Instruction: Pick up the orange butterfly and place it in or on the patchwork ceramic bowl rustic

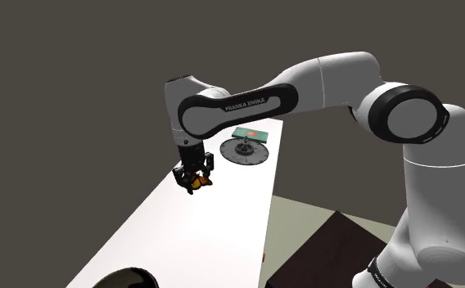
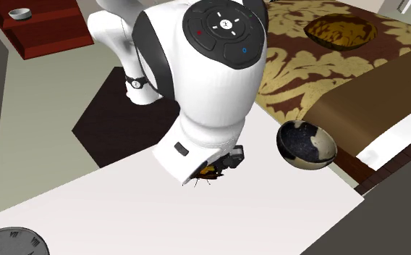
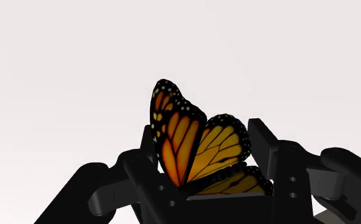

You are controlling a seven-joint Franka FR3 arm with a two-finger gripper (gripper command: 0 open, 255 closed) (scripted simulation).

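My black gripper (image 3: 204, 167) is shut on the orange butterfly (image 3: 195, 146), whose black-edged wings stand up between the two fingers (image 3: 276, 159). In the shoulder view the gripper (image 1: 195, 175) hangs over the middle of the white table (image 1: 182, 245) with the butterfly (image 1: 204, 183) at its tip. The second exterior view has the butterfly (image 2: 210, 172) poking out under the hand (image 2: 222, 161), low over the tabletop. The bowl (image 2: 306, 143), dark inside with a pale mottled outside, sits at the table's right end in that view, apart from the gripper. It also shows as a dark rim (image 1: 124, 278) at the shoulder view's bottom.
A round grey clock-like disc (image 1: 246, 152) with a green card (image 1: 252, 132) above it lies at the table's far end; the disc (image 2: 9, 243) sits at the second exterior view's lower left. Beyond the table stands a patterned bed (image 2: 298, 65) carrying another bowl (image 2: 339, 30).
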